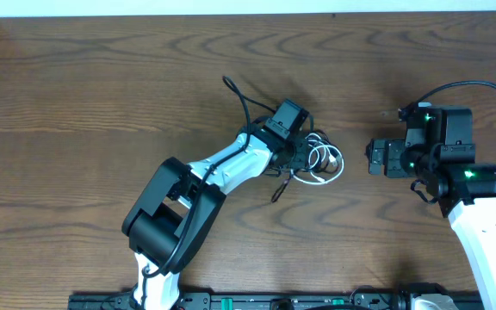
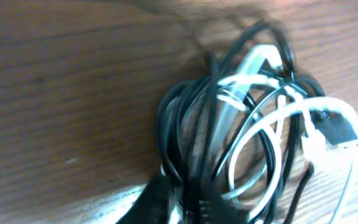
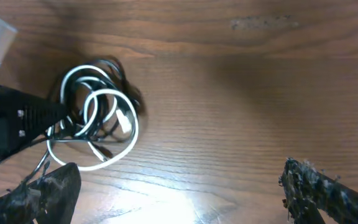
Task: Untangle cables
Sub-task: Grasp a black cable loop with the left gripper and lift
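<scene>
The cables [image 1: 324, 161] lie as one tangle at mid-table: white loops wound through black ones, with one black strand [image 1: 241, 102] trailing down-left. My left gripper [image 1: 305, 155] sits at the tangle's left side. In the left wrist view the bundle [image 2: 253, 124] fills the right half of the frame, and my left gripper [image 2: 188, 208] is shut on black strands at its lower edge. My right gripper [image 1: 371, 158] stands open to the right of the tangle, apart from it. In the right wrist view, its fingers [image 3: 319, 190] are spread wide over bare wood, with the cables [image 3: 95, 124] at upper left.
The wooden table [image 1: 76, 103] stretches in all directions. A black rail [image 1: 257, 301] runs along the front edge by the arm bases. The left arm's links [image 1: 175, 211] cross the front centre-left. A thick black cord [image 1: 489, 90] loops over the right arm.
</scene>
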